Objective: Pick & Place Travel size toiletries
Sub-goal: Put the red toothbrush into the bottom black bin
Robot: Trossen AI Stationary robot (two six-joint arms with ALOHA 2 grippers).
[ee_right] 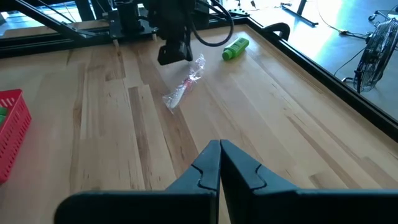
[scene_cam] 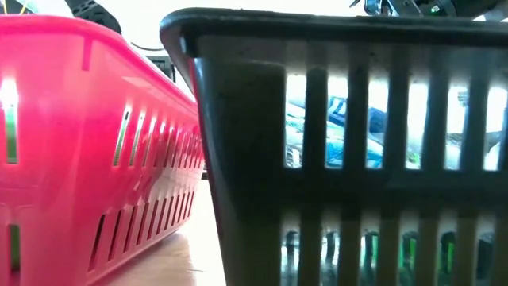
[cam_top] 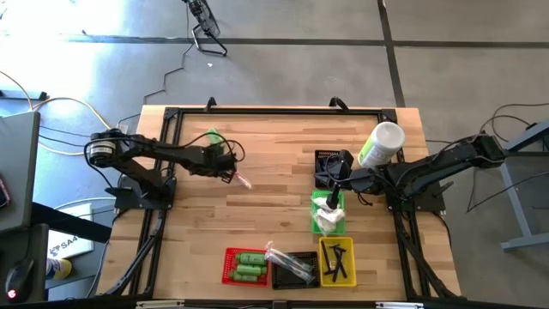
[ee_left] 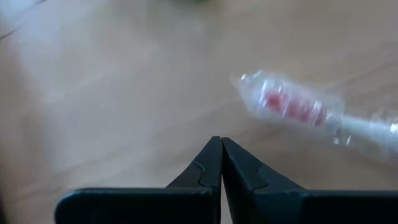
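Your left tool (cam_top: 230, 172) is hovering over the bare wood left of the worktop's centre, fingers pressed together and gripping nothing. The clear-wrapped toothbrush (cam_top: 244, 181) is lying flat just beside its tip, toward the centre, apart from the fingers; in the left wrist view the toothbrush's (ee_left: 311, 112) red-bristled head is sitting just ahead of the closed fingertips (ee_left: 214, 158). A loose green bottle (cam_top: 214, 138) is lying behind the left tool, toward the far edge.

Your right tool (cam_top: 336, 184) is waiting closed and empty over the right-centre of the worktop, by the black basket behind the green basket (cam_top: 341, 202) holding white packets (cam_top: 328, 218). A large white canister with a green label is standing upright toward the far right corner.

Along the near edge you are seeing a red basket (cam_top: 230, 268) with green bottles (cam_top: 247, 266), a second black basket (cam_top: 305, 261) with a wrapped toothbrush (cam_top: 283, 258) lying across it, and a yellow basket (cam_top: 352, 273) with thin black razors (cam_top: 337, 261).

Nothing is standing between the left tool and the loose toothbrush. The low view is being filled by the red and black basket walls.
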